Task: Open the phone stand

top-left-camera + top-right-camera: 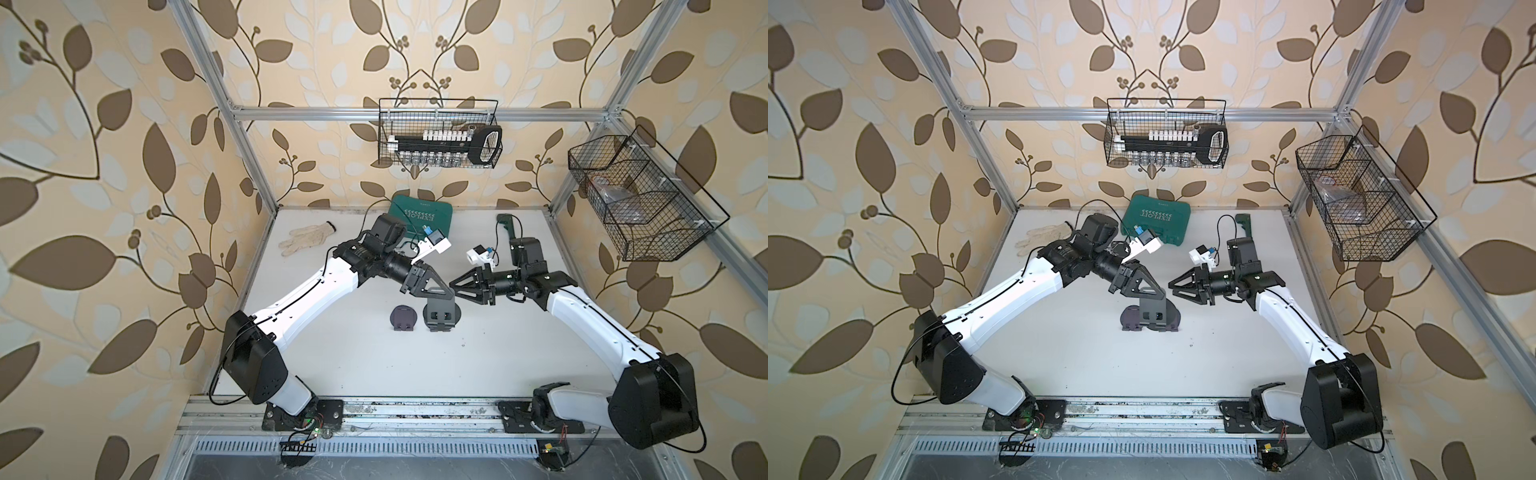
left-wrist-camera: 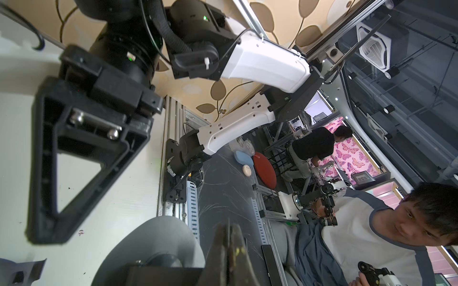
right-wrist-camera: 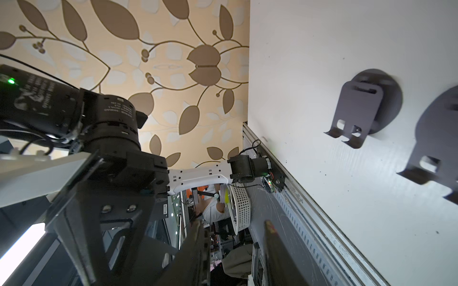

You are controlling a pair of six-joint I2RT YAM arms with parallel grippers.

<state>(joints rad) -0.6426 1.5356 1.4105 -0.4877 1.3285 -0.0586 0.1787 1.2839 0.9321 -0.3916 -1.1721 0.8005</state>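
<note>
The left gripper [image 1: 445,293], pressed shut, appears to pinch the top of the stand [image 1: 441,316], which hangs well above the table [image 1: 374,365], hooks toward the robot's base. The right gripper [image 1: 454,289], jaws spread, points at that same top edge, tips nearly touching the left's.

Two arms [image 1: 299,291] [image 1: 582,311], three phone stands [image 1: 403,319] [image 1: 441,316], two wire baskets [image 1: 415,120] [image 1: 665,216], one glove [image 1: 305,238], one green case [image 1: 419,214], one tool [image 1: 508,224]

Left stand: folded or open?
Folded. The left stand lies flat on the table; in the right wrist view its plate rests against its round base.
</note>
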